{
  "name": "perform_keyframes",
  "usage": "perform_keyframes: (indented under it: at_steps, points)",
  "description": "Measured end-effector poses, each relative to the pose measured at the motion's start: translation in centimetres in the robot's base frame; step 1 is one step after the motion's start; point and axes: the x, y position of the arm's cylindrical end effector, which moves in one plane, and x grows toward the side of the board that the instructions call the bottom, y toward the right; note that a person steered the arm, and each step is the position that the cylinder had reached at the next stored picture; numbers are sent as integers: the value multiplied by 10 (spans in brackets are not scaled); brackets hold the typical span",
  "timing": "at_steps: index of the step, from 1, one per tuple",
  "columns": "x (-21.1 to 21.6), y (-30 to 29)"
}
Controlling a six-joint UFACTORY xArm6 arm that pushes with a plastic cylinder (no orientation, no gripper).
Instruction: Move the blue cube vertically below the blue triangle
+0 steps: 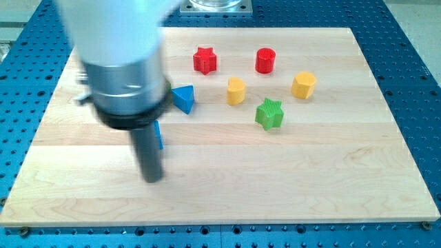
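Note:
The blue triangle [184,98] lies on the wooden board [310,165] at the upper middle-left. The blue cube [159,135] is mostly hidden behind my dark rod; only a thin blue edge shows, below and a little left of the triangle. My tip [152,179] rests on the board just below the cube, at its left side. The arm's large grey body covers the upper left of the view.
A red star [204,60] and a red cylinder [265,60] sit near the top. A yellow block [236,91] and a yellow hexagon [303,85] lie to the right of the triangle. A green star [269,114] is below them.

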Motion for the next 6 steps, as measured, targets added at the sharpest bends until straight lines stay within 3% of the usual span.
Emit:
perform_keyframes:
  at_steps: [1, 3, 4, 5, 6]
  points:
    - [-26, -34]
    - [-68, 13]
    - [-69, 43]
    - [-57, 30]
    - [-29, 39]
